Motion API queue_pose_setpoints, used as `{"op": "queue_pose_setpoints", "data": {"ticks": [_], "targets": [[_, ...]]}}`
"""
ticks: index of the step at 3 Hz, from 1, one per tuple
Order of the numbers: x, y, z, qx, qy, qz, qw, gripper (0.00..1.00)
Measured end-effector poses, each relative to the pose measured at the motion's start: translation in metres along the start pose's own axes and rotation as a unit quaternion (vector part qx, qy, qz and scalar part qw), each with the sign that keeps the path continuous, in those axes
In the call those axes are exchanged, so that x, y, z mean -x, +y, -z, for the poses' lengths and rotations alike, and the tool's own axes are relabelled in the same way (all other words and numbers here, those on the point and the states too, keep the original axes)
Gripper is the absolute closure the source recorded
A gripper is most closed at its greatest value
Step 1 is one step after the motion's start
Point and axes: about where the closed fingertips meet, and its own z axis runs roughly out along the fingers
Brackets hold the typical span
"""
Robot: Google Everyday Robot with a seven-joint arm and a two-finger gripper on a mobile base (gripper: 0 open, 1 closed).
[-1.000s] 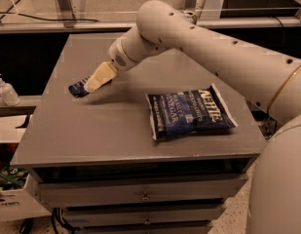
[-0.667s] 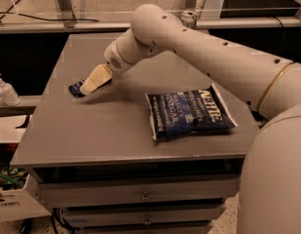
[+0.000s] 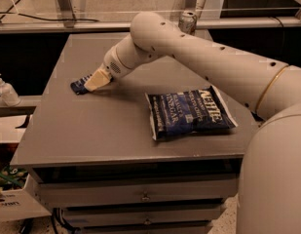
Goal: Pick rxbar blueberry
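Observation:
The rxbar blueberry (image 3: 78,86) is a small dark navy bar lying flat on the grey table (image 3: 91,130), near its left side. Only its left end shows; the rest is covered by my gripper (image 3: 95,81). The gripper reaches down from the right on the white arm (image 3: 189,52), and its beige tip rests right over the bar, at table level.
A large blue-and-white chip bag (image 3: 191,113) lies at the table's right front. A metal can (image 3: 188,21) stands at the back edge. A pump bottle (image 3: 5,89) sits on a ledge to the left. Drawers (image 3: 140,194) are below the tabletop.
The arm's elbow has swung a little to the left. The gripper tip stays over the bar, which has shifted slightly toward the back.

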Motion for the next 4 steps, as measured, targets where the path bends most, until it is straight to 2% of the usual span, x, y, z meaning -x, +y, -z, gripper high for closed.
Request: {"op": "queue_pose_setpoints", "data": {"ticks": [2,3,4], "targets": [[0.003,-0.002,0.014,-0.012,-0.011,-0.002,0.9999,0.87],[0.006,-0.004,0.023,-0.018,-0.017,-0.002,0.9997,1.00],[0.009,-0.004,0.027,-0.021,-0.020,0.000,0.9996,1.00]]}}
